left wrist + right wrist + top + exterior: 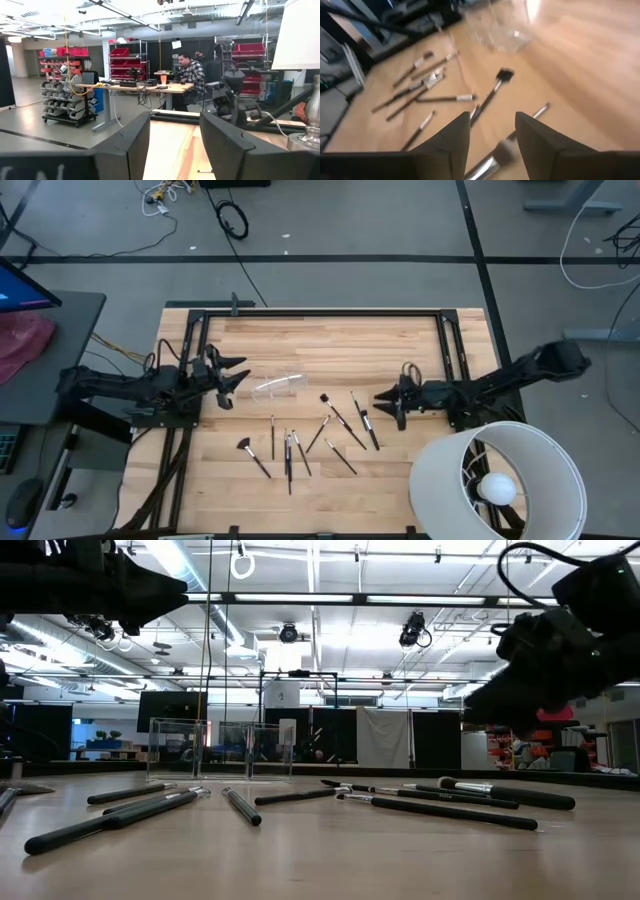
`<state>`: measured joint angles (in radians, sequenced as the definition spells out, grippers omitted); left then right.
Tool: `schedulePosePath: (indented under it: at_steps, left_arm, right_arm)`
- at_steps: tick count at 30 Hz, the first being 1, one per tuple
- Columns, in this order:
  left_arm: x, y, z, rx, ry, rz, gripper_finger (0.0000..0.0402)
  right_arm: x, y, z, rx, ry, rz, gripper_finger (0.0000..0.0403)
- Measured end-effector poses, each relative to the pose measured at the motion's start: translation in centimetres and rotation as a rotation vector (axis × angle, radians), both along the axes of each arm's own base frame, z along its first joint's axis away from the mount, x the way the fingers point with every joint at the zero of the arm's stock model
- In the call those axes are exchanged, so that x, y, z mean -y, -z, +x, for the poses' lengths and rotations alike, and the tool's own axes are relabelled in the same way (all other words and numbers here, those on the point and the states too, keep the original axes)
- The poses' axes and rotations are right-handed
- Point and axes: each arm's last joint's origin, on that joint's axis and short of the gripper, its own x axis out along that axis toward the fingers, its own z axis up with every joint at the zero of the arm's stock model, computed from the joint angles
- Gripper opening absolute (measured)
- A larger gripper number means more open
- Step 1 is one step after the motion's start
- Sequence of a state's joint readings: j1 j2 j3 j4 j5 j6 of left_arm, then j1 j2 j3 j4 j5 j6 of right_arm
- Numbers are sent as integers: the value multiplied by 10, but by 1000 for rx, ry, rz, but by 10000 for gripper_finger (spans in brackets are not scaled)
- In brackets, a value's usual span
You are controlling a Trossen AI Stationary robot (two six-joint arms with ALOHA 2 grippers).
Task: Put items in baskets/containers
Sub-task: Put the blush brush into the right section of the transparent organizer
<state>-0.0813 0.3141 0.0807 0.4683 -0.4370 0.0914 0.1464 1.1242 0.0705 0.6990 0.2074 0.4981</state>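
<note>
Brushes (340,425) scattered on table (320,340), clear container (277,386) empty, both tools apart

Dark brushes (440,810) lie scattered flat across the wooden counter (320,860). Behind them a clear container (220,750) stands upright, apart from them.

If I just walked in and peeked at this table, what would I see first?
Probably the big white lamp shade at the table's near right corner. Next, the thin dark makeup brushes scattered over the middle of the wooden table, with a clear plastic container just beyond them. A dark arm reaches in from each side, the left claw near the container, the right claw by the brushes, both open and empty.
</note>
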Motion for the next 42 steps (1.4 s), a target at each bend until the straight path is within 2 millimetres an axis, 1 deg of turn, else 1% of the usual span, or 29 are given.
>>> schedulePosePath:
  at_steps: [4, 8, 12, 15, 19, 22, 24, 32, 42]
  left_arm:
    - [0, 0, 0, 0, 1, 0, 177]
    - [0, 0, 0, -2, 1, 0, 177]
    - [0, 1, 0, -6, 1, 0, 177]
    - [0, 2, 0, -20, 1, 1, 177]
    - [0, 2, 1, -26, 1, 2, 177]
    - [0, 2, 1, -25, 1, 1, 177]
    - [0, 2, 1, -26, 1, 1, 177]
    - [0, 2, 1, -25, 1, 1, 177]
    - [0, 2, 1, -24, 1, 1, 177]
  right_arm:
    - [-12, 5, 21, -102, 9, -29, 162]
    - [-16, 12, 39, -206, 96, -93, 162]
    - [-18, 16, 51, -275, 128, -114, 162]
    - [-20, 12, 57, -324, 127, -107, 162]
    - [-21, 0, 62, -450, 156, -90, 162]
    - [-21, -4, 63, -526, 207, -40, 162]
    - [-23, -2, 64, -539, 221, -3, 162]
    - [-33, 10, 68, -540, 197, 38, 162]
    - [-32, 25, 72, -569, 241, 19, 160]
